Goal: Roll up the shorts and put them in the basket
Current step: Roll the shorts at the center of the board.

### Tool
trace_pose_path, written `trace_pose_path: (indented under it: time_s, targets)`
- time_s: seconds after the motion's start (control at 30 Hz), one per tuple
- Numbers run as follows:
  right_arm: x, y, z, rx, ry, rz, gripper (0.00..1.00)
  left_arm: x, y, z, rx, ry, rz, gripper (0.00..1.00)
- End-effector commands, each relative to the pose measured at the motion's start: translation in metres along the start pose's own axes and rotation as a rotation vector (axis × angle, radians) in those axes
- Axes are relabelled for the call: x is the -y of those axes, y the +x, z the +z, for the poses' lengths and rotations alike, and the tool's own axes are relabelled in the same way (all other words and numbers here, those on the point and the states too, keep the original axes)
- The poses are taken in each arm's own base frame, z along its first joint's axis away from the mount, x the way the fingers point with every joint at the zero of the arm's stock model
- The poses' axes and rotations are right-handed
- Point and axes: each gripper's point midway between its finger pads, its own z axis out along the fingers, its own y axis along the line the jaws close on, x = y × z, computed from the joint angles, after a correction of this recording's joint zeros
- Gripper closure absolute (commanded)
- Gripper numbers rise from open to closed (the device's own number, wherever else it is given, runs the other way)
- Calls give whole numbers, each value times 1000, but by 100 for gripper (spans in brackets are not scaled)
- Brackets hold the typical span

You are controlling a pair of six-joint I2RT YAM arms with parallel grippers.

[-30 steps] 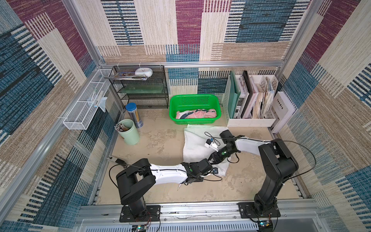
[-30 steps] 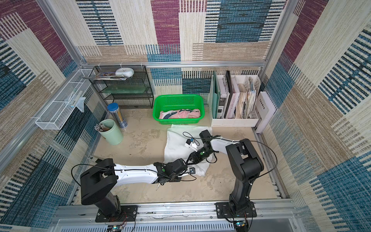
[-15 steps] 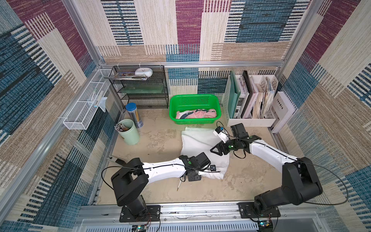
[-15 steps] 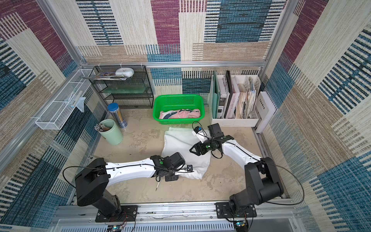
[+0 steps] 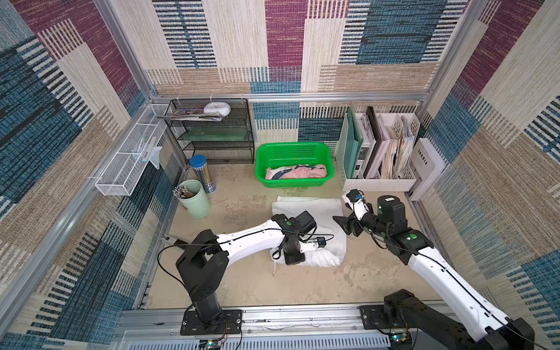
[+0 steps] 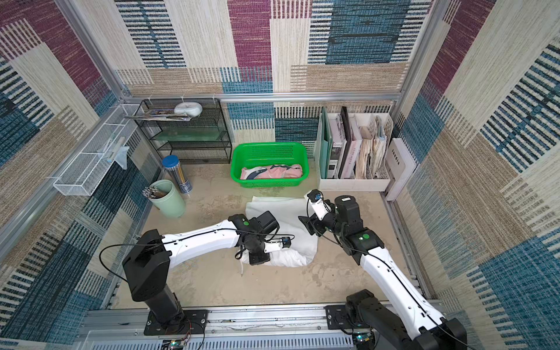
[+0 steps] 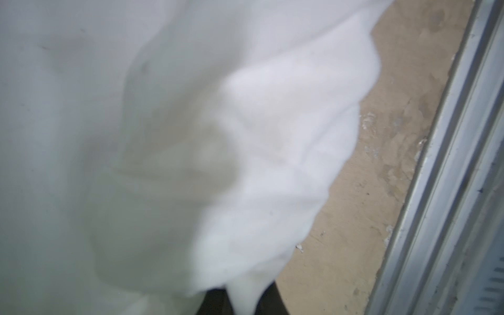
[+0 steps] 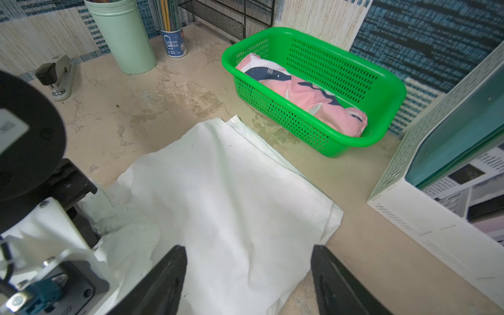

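Over the beige surface [image 5: 242,288], my outstretched left tool [image 5: 293,258] pinches the white shorts [image 5: 315,206]; my right tool [image 8: 246,275] hovers agape.

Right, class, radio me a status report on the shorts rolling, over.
Left end effector shut on white shorts, bunched near edge. Right end effector open, empty, at the cloth's side edge. Pink shorts bundled in green basket. Nothing lying on the cloth.

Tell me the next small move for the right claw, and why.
Probably lower the right claw onto the near, bunched end of the white shorts and close. It hangs open and empty at their right edge, while the left claw, shut, pinches that end alone; rolling evenly likely needs both.
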Motion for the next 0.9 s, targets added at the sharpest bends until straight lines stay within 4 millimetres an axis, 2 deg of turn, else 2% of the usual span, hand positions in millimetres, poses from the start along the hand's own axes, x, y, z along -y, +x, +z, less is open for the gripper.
trace_pose_path:
  time_s: [0.0, 0.17, 0.33, 0.6, 0.87]
  targets:
    - [-8, 6, -9, -38, -6, -113, 24, 17, 6, -2, -25, 132, -19, 100]
    - [-32, -2, -20, -27, -60, -332, 17, 18, -1, 0, 6, 215, -39, 100]
    - [-57, 4, -23, -65, -120, -478, 16, 13, -3, 4, 5, 281, -74, 100]
    - [-118, 38, -18, -63, -299, -602, 13, 8, -3, 13, -44, 414, -136, 100]
    - [-142, 87, -7, -189, -364, -692, 13, 4, -1, 27, -104, 489, -183, 100]
